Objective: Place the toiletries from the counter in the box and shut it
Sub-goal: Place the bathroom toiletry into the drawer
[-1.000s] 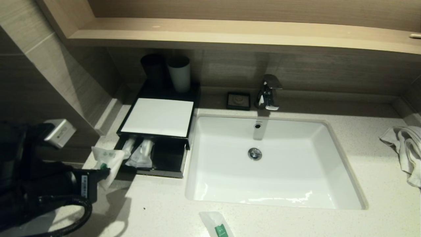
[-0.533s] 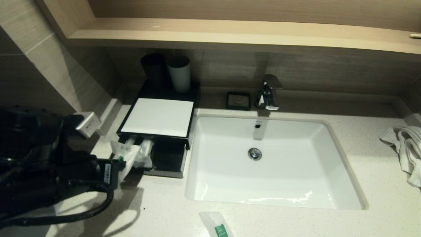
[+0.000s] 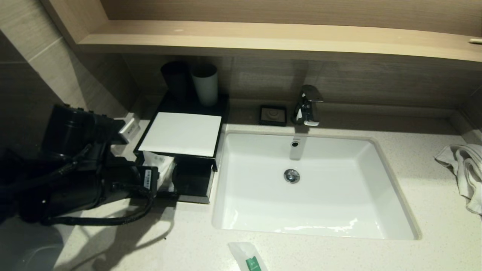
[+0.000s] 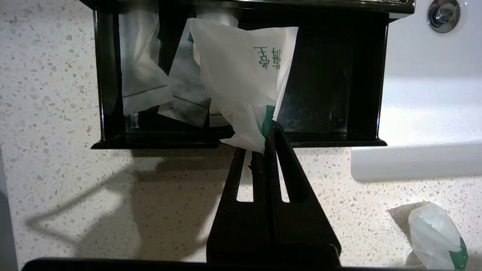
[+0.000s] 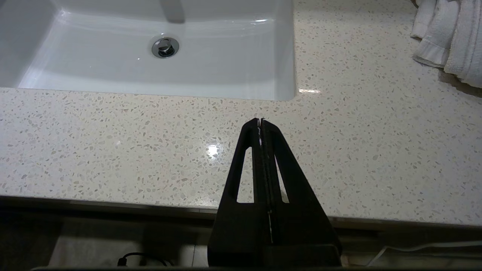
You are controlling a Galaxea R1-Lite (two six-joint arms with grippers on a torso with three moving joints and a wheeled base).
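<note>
The black box (image 3: 180, 133) with a white top panel stands left of the sink, its front drawer (image 3: 192, 180) pulled open. My left gripper (image 3: 156, 177) is at the drawer's front edge, shut on the corner of a white sachet (image 4: 241, 75) with green print. The sachet hangs over the drawer's middle (image 4: 331, 75). Two clear-wrapped sachets (image 4: 141, 75) (image 4: 186, 94) lie in the drawer's left half. Another green-labelled sachet (image 3: 250, 258) lies on the counter (image 3: 180, 233) near its front edge. My right gripper (image 5: 260, 121) is shut and empty above the counter's front edge, in front of the sink's right end.
The white sink (image 3: 312, 188) fills the counter's middle, with a chrome faucet (image 3: 308, 105) and a small black soap dish (image 3: 273, 114) behind it. A black cup (image 3: 175, 81) and a white cup (image 3: 205, 84) stand on the back of the box's top. A white towel (image 3: 465, 169) lies far right.
My left arm has swung right and forward with the sachet, from the counter left of the box to the drawer's front edge. The sachet now hangs over the drawer.
</note>
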